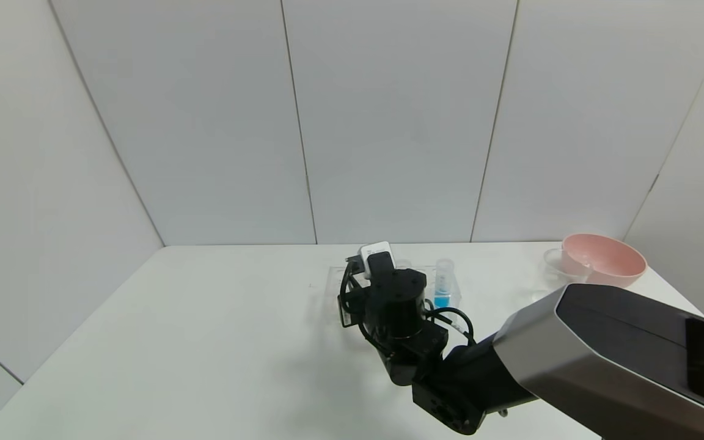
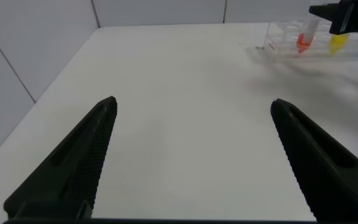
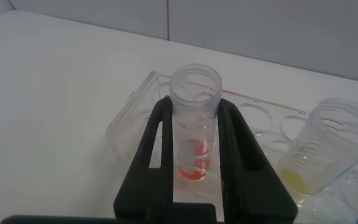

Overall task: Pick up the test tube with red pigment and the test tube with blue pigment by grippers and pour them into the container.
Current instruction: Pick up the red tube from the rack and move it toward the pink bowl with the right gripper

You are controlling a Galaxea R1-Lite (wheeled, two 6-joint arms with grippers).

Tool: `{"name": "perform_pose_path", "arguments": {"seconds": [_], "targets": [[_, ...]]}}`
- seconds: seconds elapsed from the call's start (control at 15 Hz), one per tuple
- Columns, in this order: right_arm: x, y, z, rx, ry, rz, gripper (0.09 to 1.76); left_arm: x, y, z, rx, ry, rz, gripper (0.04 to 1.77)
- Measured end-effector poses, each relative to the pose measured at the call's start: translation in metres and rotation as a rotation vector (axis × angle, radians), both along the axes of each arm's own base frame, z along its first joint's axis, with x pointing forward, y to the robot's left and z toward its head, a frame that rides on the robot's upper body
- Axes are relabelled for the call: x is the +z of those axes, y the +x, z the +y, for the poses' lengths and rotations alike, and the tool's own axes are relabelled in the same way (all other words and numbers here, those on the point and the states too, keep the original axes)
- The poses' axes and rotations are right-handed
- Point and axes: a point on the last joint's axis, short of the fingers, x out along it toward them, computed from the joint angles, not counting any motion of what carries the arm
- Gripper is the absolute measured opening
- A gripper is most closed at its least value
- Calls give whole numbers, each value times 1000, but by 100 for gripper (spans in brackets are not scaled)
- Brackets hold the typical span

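The test tube with red pigment (image 3: 194, 124) stands in a clear rack (image 3: 135, 112), and my right gripper (image 3: 194, 106) is shut on it just under its rim. In the head view my right wrist (image 1: 392, 299) hides that tube. The test tube with blue pigment (image 1: 443, 284) stands in the same rack, to the right of the wrist. The container (image 1: 557, 260), a small clear cup, is at the table's far right. My left gripper (image 2: 192, 106) hangs open over bare table to the left, with nothing between its fingers.
A tube with yellow liquid (image 3: 328, 149) stands in the rack between the red and blue ones. A pink bowl (image 1: 602, 260) sits right beside the clear cup. The white table (image 1: 205, 342) ends at grey wall panels behind.
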Motion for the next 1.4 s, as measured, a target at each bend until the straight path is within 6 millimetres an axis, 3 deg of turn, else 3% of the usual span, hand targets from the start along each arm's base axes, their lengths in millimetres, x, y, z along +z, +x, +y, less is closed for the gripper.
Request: {"name": "perform_pose_path", "arguments": {"seconds": [0.47, 1.0, 1.4], "targets": [[12, -3, 1, 11, 5, -25, 49, 0, 0, 0, 0, 0, 0, 176], [72, -14, -10, 40, 40, -106, 49, 0, 0, 0, 0, 0, 0, 176], [80, -19, -14, 40, 45, -114, 49, 0, 0, 0, 0, 0, 0, 176]]}}
